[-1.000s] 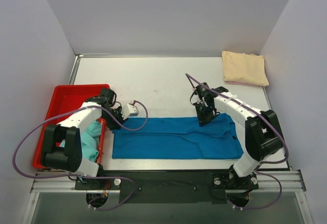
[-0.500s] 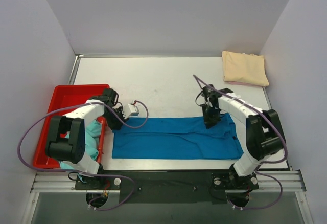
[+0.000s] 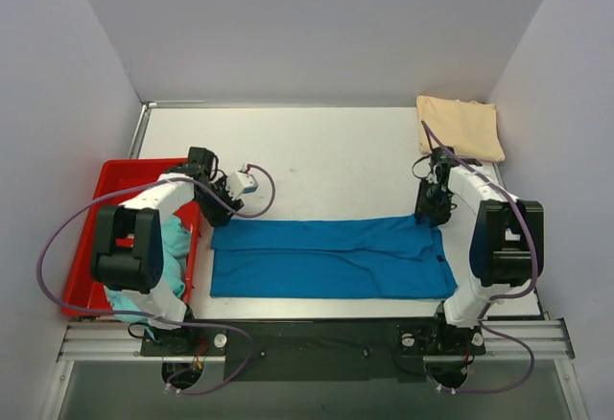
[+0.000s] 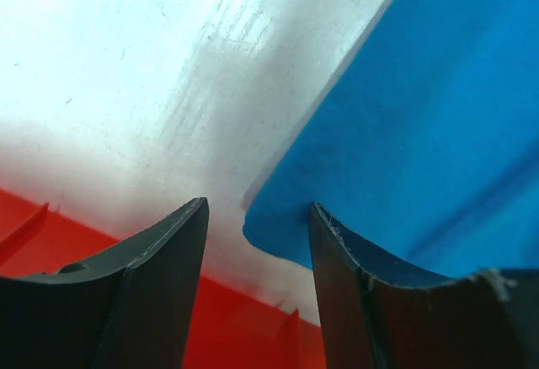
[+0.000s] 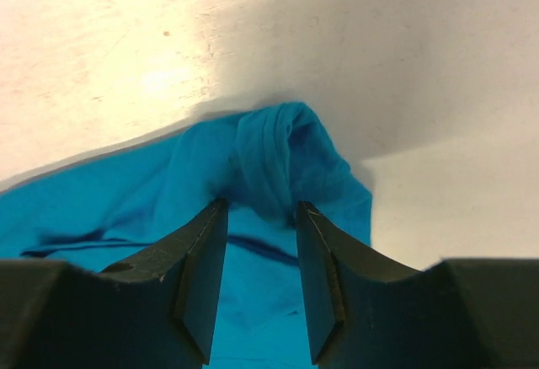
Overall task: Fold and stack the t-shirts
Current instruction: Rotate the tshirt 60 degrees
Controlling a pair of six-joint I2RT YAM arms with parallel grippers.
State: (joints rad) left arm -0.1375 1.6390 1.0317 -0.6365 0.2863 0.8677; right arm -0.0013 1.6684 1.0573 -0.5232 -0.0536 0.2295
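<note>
Nearest the arm bases, the blue shirt [image 3: 326, 259] lies flat on the white surface [image 3: 317, 161], folded into a long strip that runs left to right, with some creases along its length. To its left stands the red tray [image 3: 125, 173], with the teal shirt [image 3: 176, 247] crumpled in its near half, partly hidden under the left arm. Both arms reach to the strip's far edge, one at each end. The left claw [image 4: 258, 207] is low over the far left corner, its fingers set wide. The rounded corner of blue cloth lies on the surface just against the inner side of the right finger [image 4: 345, 285], bare white surface fills the rest of the gap, and the tray's red wall shows just behind the fingers. The right claw [image 5: 261, 205] is at the far right corner, its fingers narrow, with a raised, bunched ridge of blue cloth standing in the gap between the tips. Whether they pinch it or only flank it cannot be told. Beyond that, in the far right corner of the surface and well apart from the blue strip, the cream shirt [image 3: 460, 128] rests folded into a neat rectangle.
</note>
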